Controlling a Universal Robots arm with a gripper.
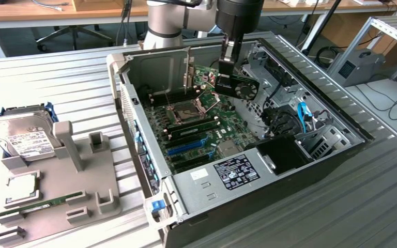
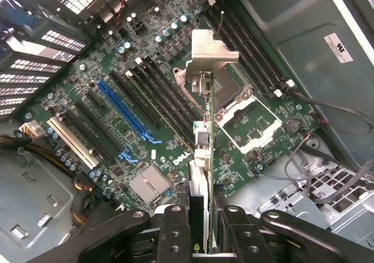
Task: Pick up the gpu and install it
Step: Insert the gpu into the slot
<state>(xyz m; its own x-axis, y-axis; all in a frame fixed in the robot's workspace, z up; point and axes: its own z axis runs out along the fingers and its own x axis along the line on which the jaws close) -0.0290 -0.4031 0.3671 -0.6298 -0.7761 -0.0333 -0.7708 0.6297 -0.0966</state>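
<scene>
Above the open black computer case (image 1: 268, 217), your fingers (image 2: 174, 234) are clamped on the small green gpu card with black round fan and silver bracket (image 1: 240, 85). It hangs over the green motherboard (image 2: 169, 158). Pickup done; you haven't seated it in a slot yet.

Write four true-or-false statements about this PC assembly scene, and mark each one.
1. The gripper grips the gpu over the open computer case. True.
2. The gpu is seated in the blue slot. False: that slot is empty, and the card hangs above the motherboard.
3. The hard drive lies outside the case, on the exterior view's left. True.
4. A cooler covers the CPU socket. False: the socket is uncovered.
</scene>
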